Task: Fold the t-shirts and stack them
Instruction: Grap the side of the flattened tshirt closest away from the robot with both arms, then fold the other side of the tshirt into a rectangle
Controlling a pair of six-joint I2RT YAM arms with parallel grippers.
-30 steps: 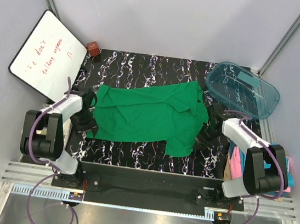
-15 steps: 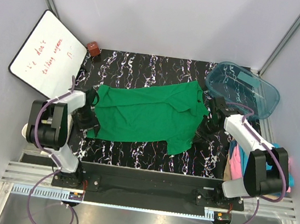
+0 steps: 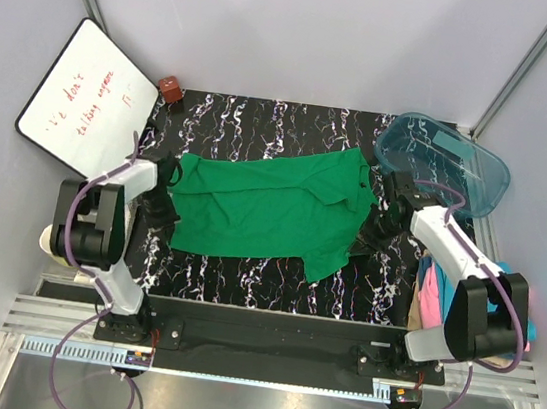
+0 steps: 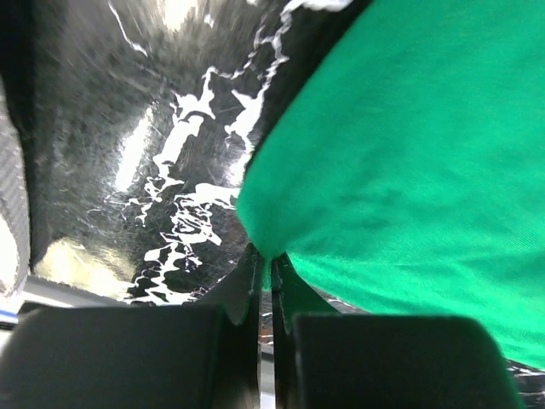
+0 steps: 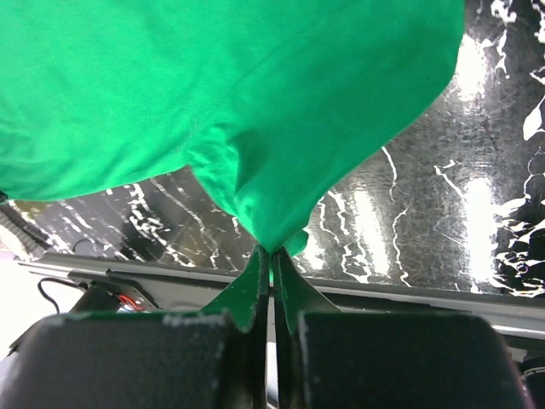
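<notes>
Green t-shirt (image 3: 273,210) lies partly folded mid-worktop (image 3: 264,123). Left jaws are closed on its nine-o'clock edge, right jaws on its three-o'clock edge. This looks like the grasp for a fold; both should soon let go of the cloth.

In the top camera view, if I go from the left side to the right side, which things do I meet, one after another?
whiteboard → left gripper → green t-shirt → right gripper → pile of folded shirts
</notes>
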